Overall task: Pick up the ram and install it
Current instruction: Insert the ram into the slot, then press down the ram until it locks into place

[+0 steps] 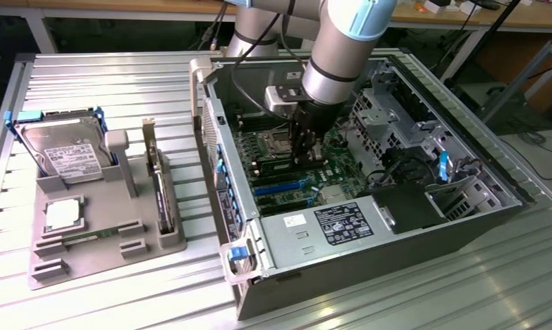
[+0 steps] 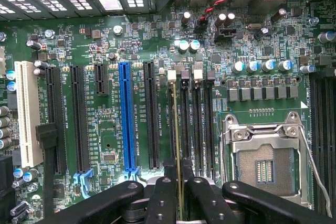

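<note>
The ram (image 2: 177, 129) appears edge-on in the wrist view as a thin yellowish-green line. It runs along the memory slot that lies closest to the black expansion slots, beside the other memory slots (image 2: 197, 124). My gripper (image 2: 180, 203) is shut on it, with a black finger (image 2: 161, 198) pressed on each side of its near end. I cannot tell whether it is fully seated. In the exterior view the gripper (image 1: 305, 157) reaches straight down into the open computer case (image 1: 368, 220), over the green motherboard (image 1: 335, 182).
The empty processor socket (image 2: 262, 166) sits beside the memory slots, with blue (image 2: 126, 119) and white (image 2: 26, 114) expansion slots on the other side. A grey holder (image 1: 102, 240) at the exterior view's left carries a hard drive (image 1: 64, 148), an expansion card (image 1: 157, 185) and a silver processor (image 1: 63, 214).
</note>
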Robot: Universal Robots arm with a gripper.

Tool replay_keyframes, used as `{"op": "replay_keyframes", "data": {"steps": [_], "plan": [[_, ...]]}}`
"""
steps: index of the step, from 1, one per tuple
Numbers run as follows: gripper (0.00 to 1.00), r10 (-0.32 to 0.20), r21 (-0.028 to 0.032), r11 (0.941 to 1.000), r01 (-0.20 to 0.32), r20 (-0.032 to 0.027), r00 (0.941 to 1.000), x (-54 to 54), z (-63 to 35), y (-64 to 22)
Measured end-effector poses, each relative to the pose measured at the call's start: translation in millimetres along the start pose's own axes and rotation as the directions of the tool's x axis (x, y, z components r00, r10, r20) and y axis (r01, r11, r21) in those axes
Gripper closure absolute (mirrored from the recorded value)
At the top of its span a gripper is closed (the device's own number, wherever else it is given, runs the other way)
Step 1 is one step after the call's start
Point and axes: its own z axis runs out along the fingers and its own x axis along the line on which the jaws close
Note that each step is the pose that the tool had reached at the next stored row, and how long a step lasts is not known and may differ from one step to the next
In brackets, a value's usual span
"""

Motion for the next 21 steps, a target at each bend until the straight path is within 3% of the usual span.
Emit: {"op": "replay_keyframes", "data": {"steps": [1,2,5,7,8,10,21], "plan": [[0.84,0.0,-0.0001,1.0,0.0,0.0,1.0,0.0,0.0,0.0],[0.78,0.0,0.0,1.0,0.0,0.0,1.0,0.0,0.0,0.0],[0.78,0.0,0.0,1.0,0.0,0.0001,1.0,-0.1,-4.7,0.2],[0.78,0.0,-0.0001,1.0,0.0,-0.0002,1.0,-0.2,-21.5,0.9],[0.86,0.0,0.0,1.0,0.0,0.0001,1.0,-0.4,-33.2,1.4],[0.89,0.0,0.0,1.0,0.0,0.0005,1.0,-0.6,-45.4,1.4],[0.89,0.0,-0.0001,1.0,0.0,0.0003,1.0,-0.5,-45.5,1.4]]}}
